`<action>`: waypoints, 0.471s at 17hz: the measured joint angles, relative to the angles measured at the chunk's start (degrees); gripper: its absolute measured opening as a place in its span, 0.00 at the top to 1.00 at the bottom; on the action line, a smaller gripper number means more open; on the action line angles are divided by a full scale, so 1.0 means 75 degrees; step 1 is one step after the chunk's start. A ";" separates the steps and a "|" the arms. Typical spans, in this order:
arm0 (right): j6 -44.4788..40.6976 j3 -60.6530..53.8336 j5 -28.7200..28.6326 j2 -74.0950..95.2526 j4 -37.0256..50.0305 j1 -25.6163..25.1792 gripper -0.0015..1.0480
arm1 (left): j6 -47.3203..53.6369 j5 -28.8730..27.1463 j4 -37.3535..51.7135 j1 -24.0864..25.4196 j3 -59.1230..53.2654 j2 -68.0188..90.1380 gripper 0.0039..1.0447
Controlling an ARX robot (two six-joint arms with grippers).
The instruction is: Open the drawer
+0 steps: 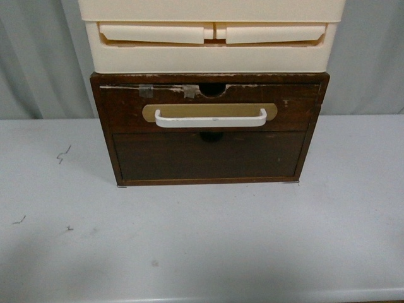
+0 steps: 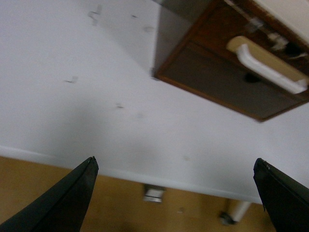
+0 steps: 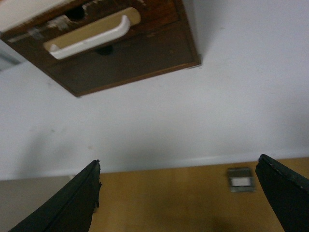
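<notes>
The drawer (image 1: 126, 112) is dark brown wood, shut, in the upper half of a small cabinet on the white table. Its white bar handle (image 1: 210, 118) sits on a tan oval plate; the top edge is chipped, notched and taped. The drawer also shows in the left wrist view (image 2: 219, 29) and the right wrist view (image 3: 159, 14). No arm shows in the front view. My left gripper (image 2: 176, 162) is open and empty, back over the table's near edge. My right gripper (image 3: 178, 162) is open and empty, also back by the near edge.
A cream plastic drawer unit (image 1: 212, 38) stands on top of the cabinet. A plain dark brown panel (image 1: 208, 155) without handle lies below the drawer. The white table (image 1: 202, 246) spreads in front. Grey curtain hangs behind. A yellow-brown floor (image 3: 169, 198) shows below the table edge.
</notes>
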 joint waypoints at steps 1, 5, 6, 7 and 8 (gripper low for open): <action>0.1950 0.0248 -0.1469 0.3357 0.3281 0.0102 0.06 | -0.2984 0.1370 0.3768 -0.1046 0.0560 0.3701 0.06; 0.4602 0.1571 -0.1760 0.7801 0.7723 0.0662 0.06 | -0.4794 0.1746 0.7090 -0.1658 0.1958 0.7941 0.06; 0.4814 0.1874 -0.1620 0.8317 0.7886 0.0734 0.06 | -0.4969 0.1766 0.7329 -0.1687 0.2264 0.8562 0.06; 0.5001 0.2244 -0.1547 0.8880 0.8026 0.0860 0.06 | -0.5117 0.1821 0.7635 -0.1690 0.2544 0.9101 0.06; 0.5170 0.2588 -0.1457 0.9369 0.8207 0.0994 0.06 | -0.5260 0.1845 0.7915 -0.1690 0.2742 0.9477 0.06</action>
